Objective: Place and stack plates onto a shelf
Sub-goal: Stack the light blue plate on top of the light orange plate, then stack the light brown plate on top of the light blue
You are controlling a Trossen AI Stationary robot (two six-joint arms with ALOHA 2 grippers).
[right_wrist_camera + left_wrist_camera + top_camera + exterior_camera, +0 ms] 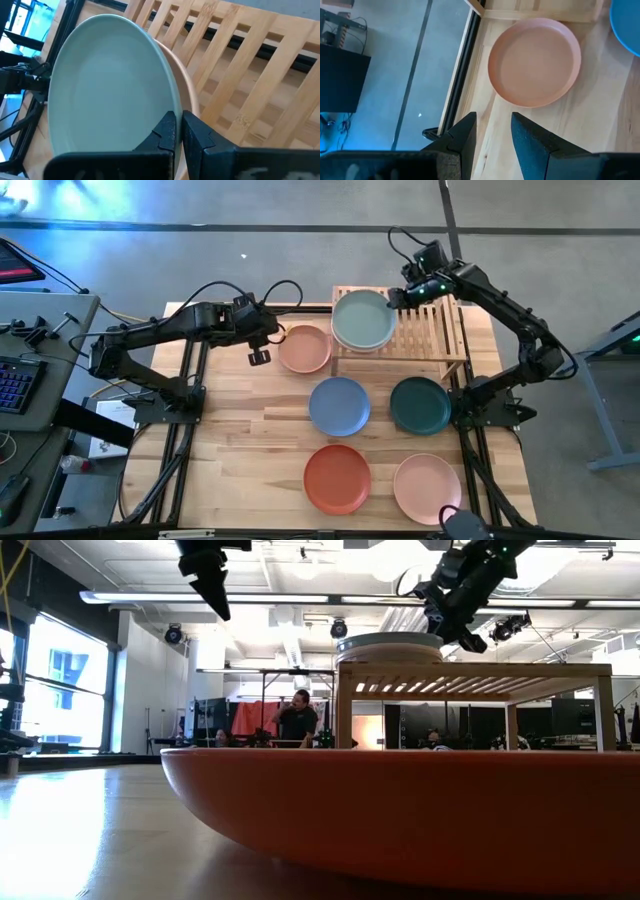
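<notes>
The pale teal plate tops a small stack on the shelf, its rim held between the right gripper's closed fingers. The left gripper's fingers hang parted, the peach plate on the worktop just beyond them.

Plates stacked on shelf, others on table
</notes>
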